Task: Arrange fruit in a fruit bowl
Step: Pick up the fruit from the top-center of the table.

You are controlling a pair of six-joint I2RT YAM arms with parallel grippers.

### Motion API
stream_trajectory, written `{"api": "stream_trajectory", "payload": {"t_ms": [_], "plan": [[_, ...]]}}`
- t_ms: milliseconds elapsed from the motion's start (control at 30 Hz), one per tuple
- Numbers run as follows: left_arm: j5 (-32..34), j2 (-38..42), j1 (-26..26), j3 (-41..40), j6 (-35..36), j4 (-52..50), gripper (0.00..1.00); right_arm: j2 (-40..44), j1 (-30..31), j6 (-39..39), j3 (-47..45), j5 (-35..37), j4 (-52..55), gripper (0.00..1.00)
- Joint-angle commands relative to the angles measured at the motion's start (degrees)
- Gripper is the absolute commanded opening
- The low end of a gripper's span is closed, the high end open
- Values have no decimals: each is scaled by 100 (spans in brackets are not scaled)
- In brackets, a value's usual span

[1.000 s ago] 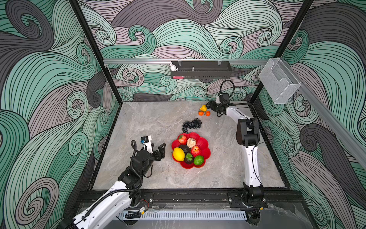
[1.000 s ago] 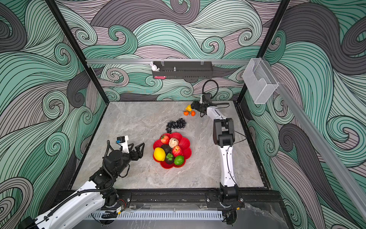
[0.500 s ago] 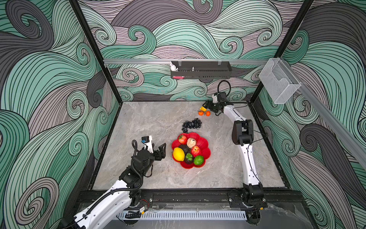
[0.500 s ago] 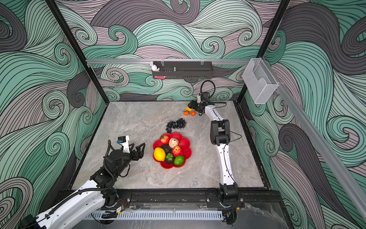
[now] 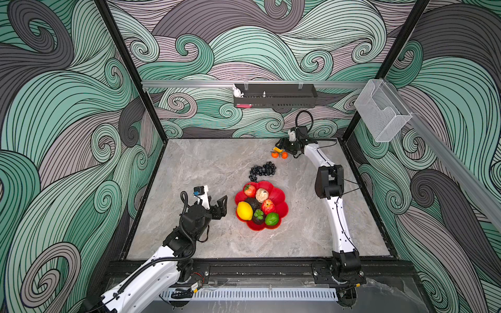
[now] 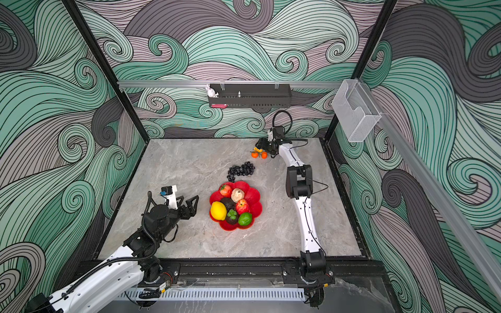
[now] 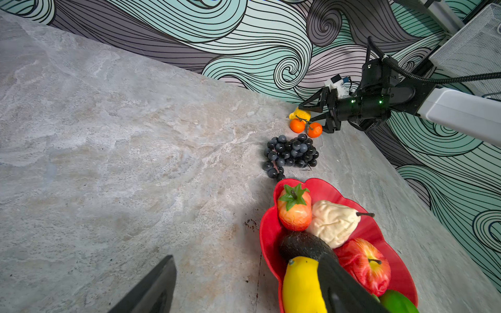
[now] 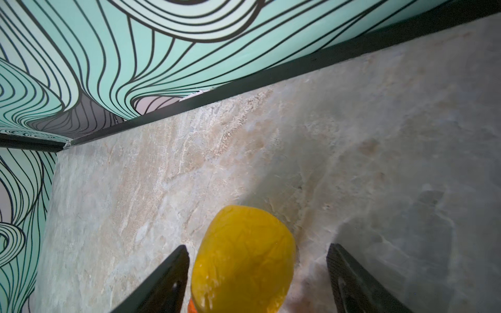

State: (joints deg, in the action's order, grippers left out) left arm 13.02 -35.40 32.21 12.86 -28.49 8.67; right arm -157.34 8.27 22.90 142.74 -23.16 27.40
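Right gripper point(image 5: 282, 145) point(image 8: 257, 273), at the far right corner of the grey marble-patterned tabletop point(image 5: 203, 168): jaws apart and low over the surface, straddling a small yellow toy lemon point(image 8: 244, 257) point(image 5: 278, 149). In the right wrist view the lemon lies between the black fingers point(image 8: 168, 273), close against one and clear of the other; whether it is touched cannot be told. Just beside the lemon, on the near side, lie two orange toy tangerines point(image 5: 279, 155) point(image 7: 305, 127), outside the jaws. Nearer the centre lies a black toy grape bunch point(image 5: 263, 170) point(image 7: 291, 153), its tail almost at the scalloped rim of the glossy red plastic bowl point(image 5: 279, 193) point(image 6: 253, 195). The bowl holds a large yellow lemon point(image 5: 244, 210), a dark avocado point(image 5: 253, 203), a red fruit with a green leafy cap point(image 5: 250, 190), a beige pear point(image 5: 262, 195), a red apple point(image 5: 267, 206), a dark mangosteen point(image 5: 258, 216) and a green lime point(image 5: 272, 219). Left gripper point(image 5: 217, 204) point(image 6: 187, 203): jaws apart and empty, just left of the bowl and pointing towards it, not touching it.
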Motion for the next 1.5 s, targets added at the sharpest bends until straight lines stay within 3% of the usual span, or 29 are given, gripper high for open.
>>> {"api": "stream_trajectory", "payload": {"t_ms": [0,633,867,1300,1467], "plan": [[8,54,-44,94,62,105,83,-206,88,-40,196,-58,257,80],[-10,86,-47,77,61,109,84,-215,102,154,361,343,297,59],[-18,93,-47,76,70,109,84,225,79,212,-147,469,47,57],[-154,-264,-48,221,115,170,86,1955,-215,376,-2538,1124,-891,55],[-248,-402,-48,300,146,170,86,2848,-265,486,-3630,1042,-1342,55]]}}
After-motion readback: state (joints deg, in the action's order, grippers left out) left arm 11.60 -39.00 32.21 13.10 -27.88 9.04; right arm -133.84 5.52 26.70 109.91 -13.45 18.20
